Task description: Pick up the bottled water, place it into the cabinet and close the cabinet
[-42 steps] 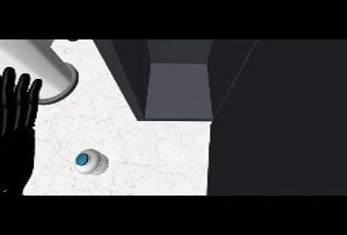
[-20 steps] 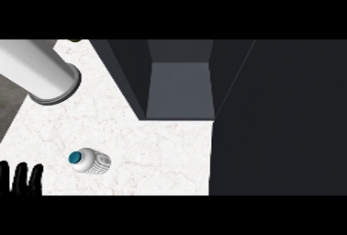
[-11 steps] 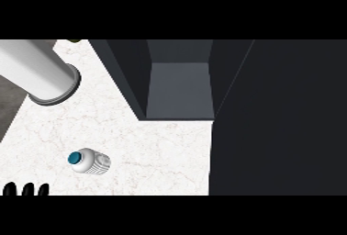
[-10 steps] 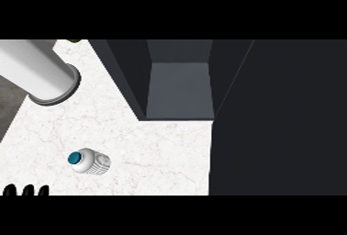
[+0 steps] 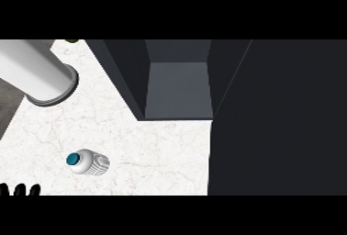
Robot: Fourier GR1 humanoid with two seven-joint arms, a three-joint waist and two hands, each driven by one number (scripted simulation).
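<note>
- The left hand (image 5: 18, 189) shows only as black fingertips at the view's lower edge, at about 7 o'clock. They point straight up, side by side and apart (released, grasping nothing), resting there.
- The bottled water (image 5: 89, 162) is at about 8 o'clock, just up and right of those fingertips and not touching them. It is a white, ribbed body with a teal cap, and the cap end faces the view.
- The bottle sits on the pale, marbled desk (image 5: 159, 158), well outside the cabinet, with bare desk on every side of it.
- The cabinet (image 5: 177, 87) is at 12 o'clock. It stands open, with dark side walls around a grey inner floor, and its front edge meets the desk.
- A broad dark panel (image 5: 278, 119) fills the 3 o'clock side, running beside the cabinet's opening (whether it is the door I cannot tell).
- A white cylinder (image 5: 37, 71) with a grey rim lies at 10 o'clock, slanting toward the upper left corner, well apart from the bottle.
</note>
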